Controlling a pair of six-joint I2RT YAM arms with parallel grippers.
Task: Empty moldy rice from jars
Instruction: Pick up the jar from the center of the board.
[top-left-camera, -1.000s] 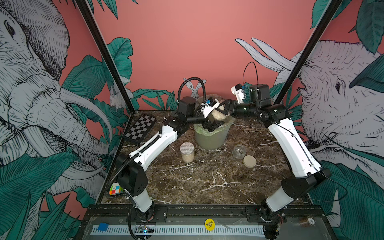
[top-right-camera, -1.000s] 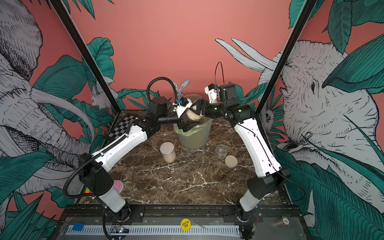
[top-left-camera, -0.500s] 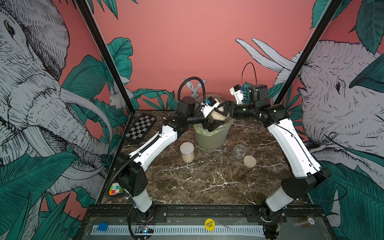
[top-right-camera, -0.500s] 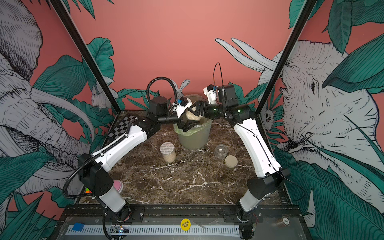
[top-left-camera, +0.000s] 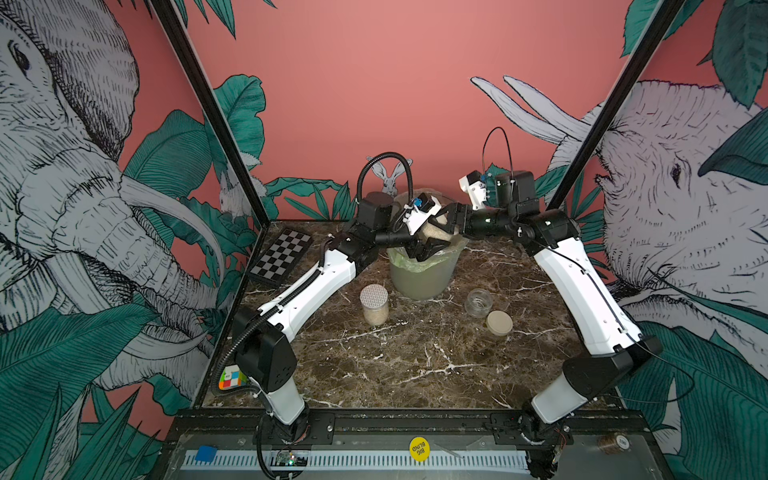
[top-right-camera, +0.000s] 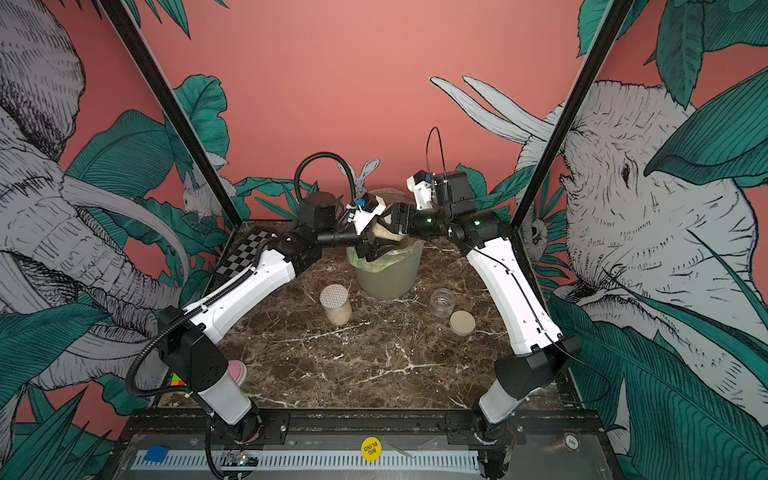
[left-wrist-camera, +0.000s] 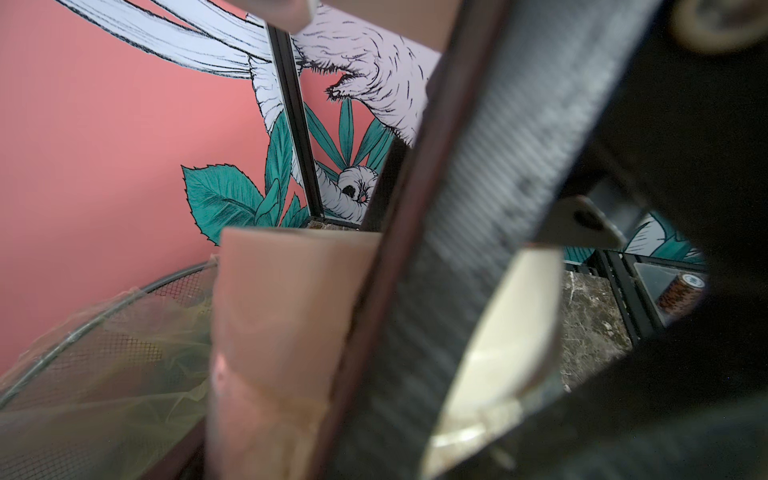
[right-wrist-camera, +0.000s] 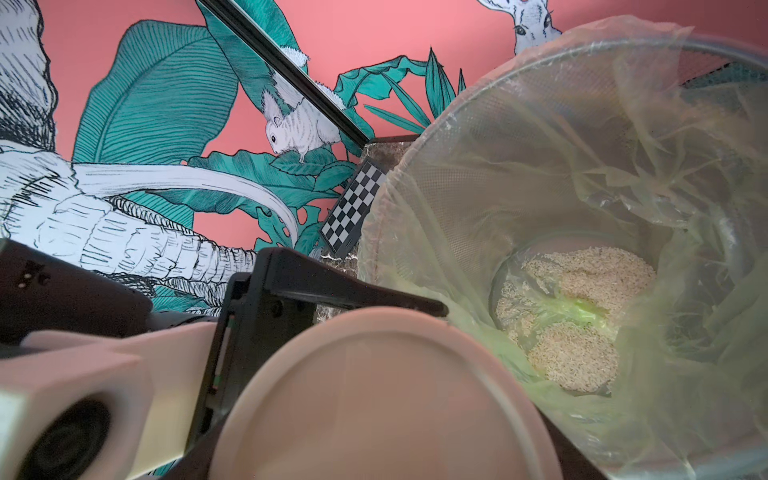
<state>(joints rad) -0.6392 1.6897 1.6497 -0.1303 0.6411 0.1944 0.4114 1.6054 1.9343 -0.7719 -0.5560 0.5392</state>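
A loose lid (top-left-camera: 499, 322) lies nearest, just beside an empty jar (top-left-camera: 478, 302); a tall jar (top-left-camera: 374, 304) of rice (top-left-camera: 376, 316) stands by the left arm (top-left-camera: 307, 291). Behind them, over the bin (top-left-camera: 419, 278), the right gripper (top-left-camera: 449, 222) clamps a squat jar (top-left-camera: 435, 230) of rice. The left gripper (top-left-camera: 426, 247) straddles its body; whether it grips, I cannot tell.

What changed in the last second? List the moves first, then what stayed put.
The left hand narrowed its jaws around the body of the jar over the bin; a firm grip cannot be confirmed. Unchanged: the right hand holding that jar, and the dotted-lid jar, open jar and loose lid on the table.
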